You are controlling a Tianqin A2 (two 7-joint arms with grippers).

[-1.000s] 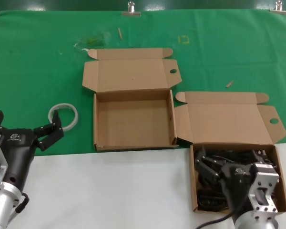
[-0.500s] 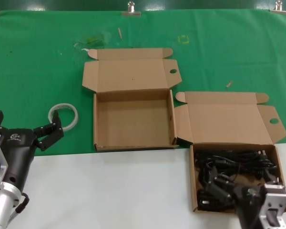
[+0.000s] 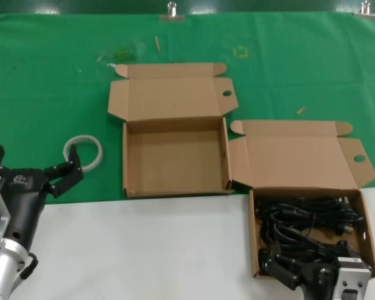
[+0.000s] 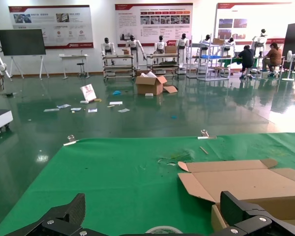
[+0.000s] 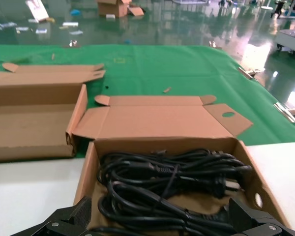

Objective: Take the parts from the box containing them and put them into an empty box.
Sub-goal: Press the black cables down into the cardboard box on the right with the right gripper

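The parts, black coiled cables (image 3: 306,219) (image 5: 172,172), lie in the box containing them (image 3: 252,232) (image 5: 86,172) at the front right, its lid folded back. An empty box (image 3: 175,157) (image 5: 24,123) sits open to its left, farther back. My right gripper (image 3: 309,275) (image 5: 162,221) hangs open at that box's near edge, just above the nearest cable loops, holding nothing. My left gripper (image 3: 31,165) (image 4: 155,216) stands open at the front left, apart from both boxes.
A white ring (image 3: 83,152) (image 4: 163,229) lies on the green cloth (image 3: 44,94) just beyond the left gripper. Small scraps (image 3: 120,53) and a wood chip (image 3: 300,110) lie farther back. The near table strip (image 3: 144,250) is white.
My right gripper has drawn back from over the cables toward the box's near edge, uncovering them. The cables stay in the box. The left arm has not moved.
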